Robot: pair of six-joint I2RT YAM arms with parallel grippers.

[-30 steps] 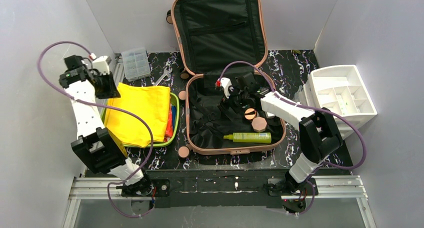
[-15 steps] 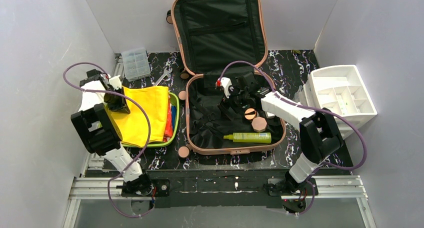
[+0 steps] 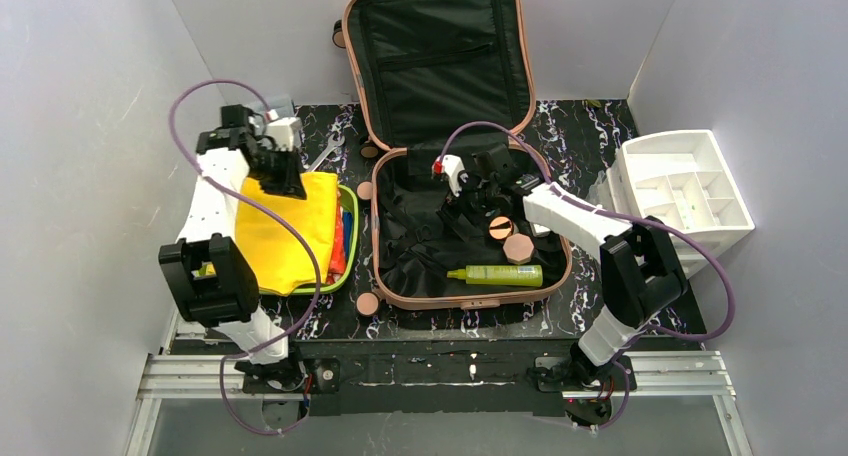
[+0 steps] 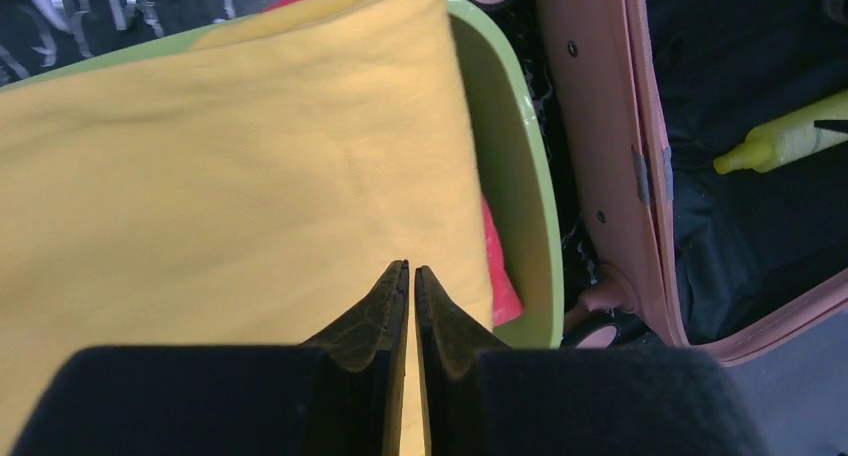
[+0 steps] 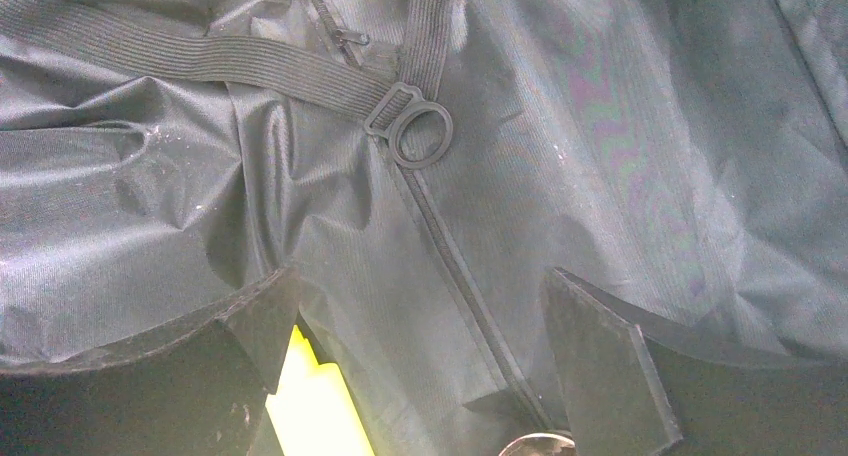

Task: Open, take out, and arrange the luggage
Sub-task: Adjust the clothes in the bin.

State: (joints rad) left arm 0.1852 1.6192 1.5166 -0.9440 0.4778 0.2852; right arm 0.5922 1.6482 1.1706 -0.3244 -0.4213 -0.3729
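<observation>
One luggage [image 3: 440,126], a salmon-pink shell with black lining, lies open mid-table, its lid upright against the back wall. Inside are one yellow-green bottle [image 3: 497,274] and two copper-coloured pieces [image 3: 518,248]. The right gripper [image 5: 420,346] hangs over the lining, jaws wide apart and empty. At nine o'clock, one lime tray [image 4: 505,136] holds one yellow cloth [image 3: 285,226]. Above the cloth the left gripper [image 4: 411,276] is closed on nothing. At three o'clock sits one white organizer [image 3: 680,191].

At mid-left of the top view the yellow cloth [image 3: 285,226] hides most of what lies in the green tray [image 3: 355,238]; only red and blue edges [image 3: 342,238] show. In the left wrist view the luggage [image 4: 600,126] and the bottle [image 4: 775,141] in it run off the right edge.
</observation>
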